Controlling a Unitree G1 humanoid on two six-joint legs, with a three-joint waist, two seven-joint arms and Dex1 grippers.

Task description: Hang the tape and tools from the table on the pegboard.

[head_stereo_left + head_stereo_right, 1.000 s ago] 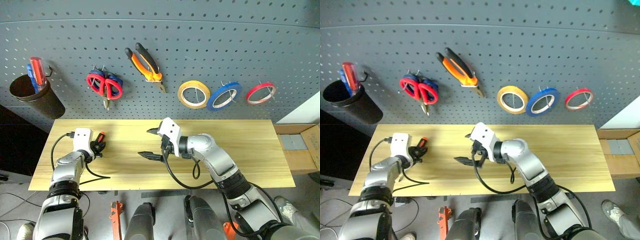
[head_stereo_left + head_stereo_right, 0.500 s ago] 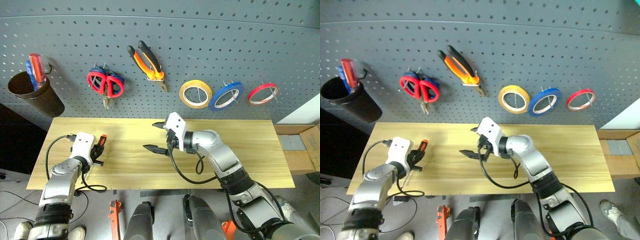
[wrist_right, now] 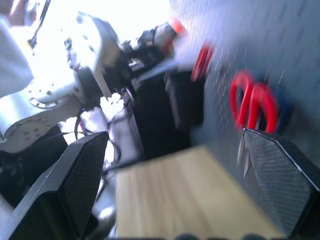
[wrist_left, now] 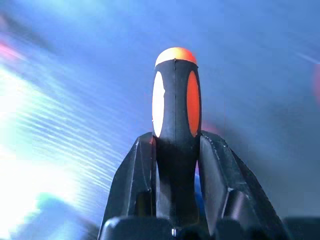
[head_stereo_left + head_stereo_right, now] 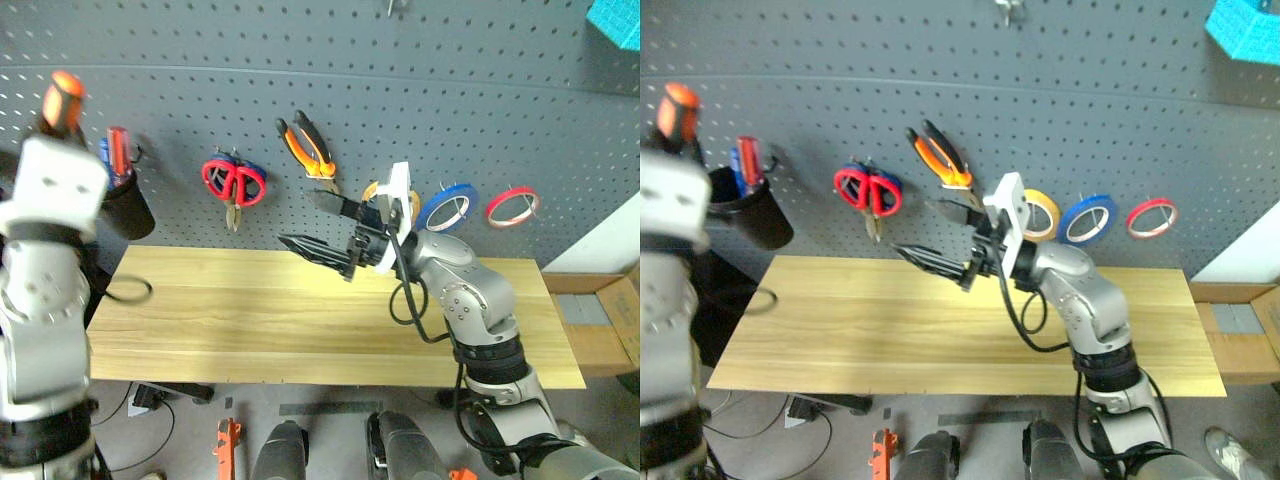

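Up high, the left gripper has its jaws clamped on the orange-handled screwdriver, handle poking out beyond them before the pegboard. Over the desk, the right gripper holds its jaws spread wide, empty, the red-handled scissors just beyond them.

The screwdriver shaft is hidden inside the left gripper (background blurred), and the yellow tape is partly covered.

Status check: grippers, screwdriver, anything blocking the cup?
Left gripper shut on orange screwdriver, raised beside black cup. Right gripper open, empty, above table. Nothing blocking.
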